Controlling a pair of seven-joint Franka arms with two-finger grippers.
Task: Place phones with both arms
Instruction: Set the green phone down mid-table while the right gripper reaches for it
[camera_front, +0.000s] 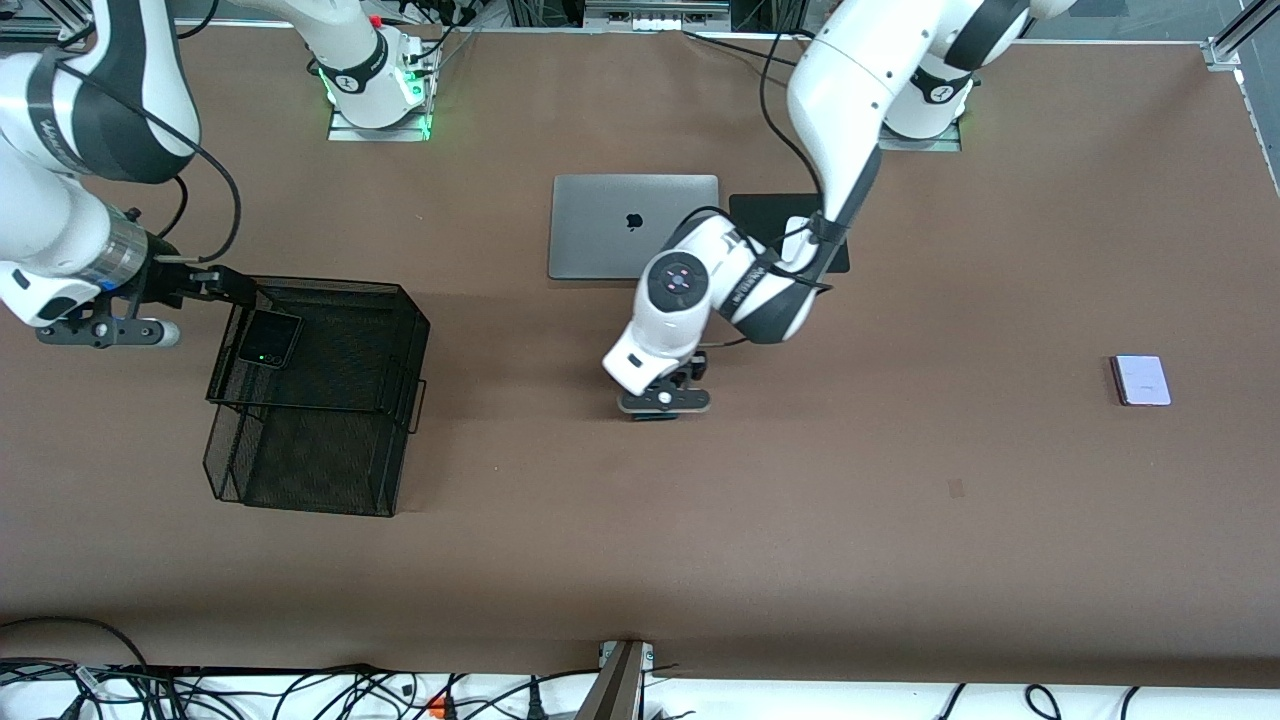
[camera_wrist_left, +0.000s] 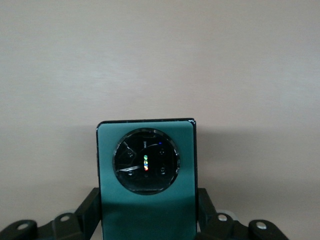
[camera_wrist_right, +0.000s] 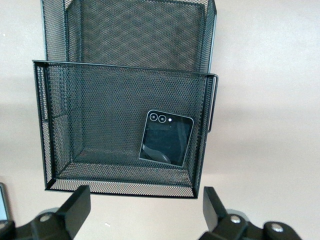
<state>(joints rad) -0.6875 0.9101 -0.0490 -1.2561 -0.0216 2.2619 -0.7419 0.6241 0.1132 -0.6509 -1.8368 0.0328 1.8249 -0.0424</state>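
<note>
My left gripper (camera_front: 664, 402) hangs low over the middle of the table, shut on the dark green phone (camera_wrist_left: 146, 160) with the round camera ring; its fingers (camera_wrist_left: 89, 210) press the phone's two long edges. The squarish black phone (camera_front: 268, 340) (camera_wrist_right: 165, 137) lies in the upper tier of a black mesh basket (camera_front: 330, 286) at the right arm's end. My right gripper (camera_front: 222, 285) (camera_wrist_right: 145, 207) stands open and empty just outside that tier's rim (camera_wrist_right: 120, 65). A pale lilac phone (camera_front: 1140, 380) lies flat on the table toward the left arm's end.
A closed grey laptop (camera_front: 633, 225) and a black mat (camera_front: 760, 215), partly covered by the left arm, lie near the bases. The basket's lower tier (camera_front: 300, 470) juts out toward the front camera. Brown tabletop (camera_front: 850, 500) spreads between the basket and the lilac phone.
</note>
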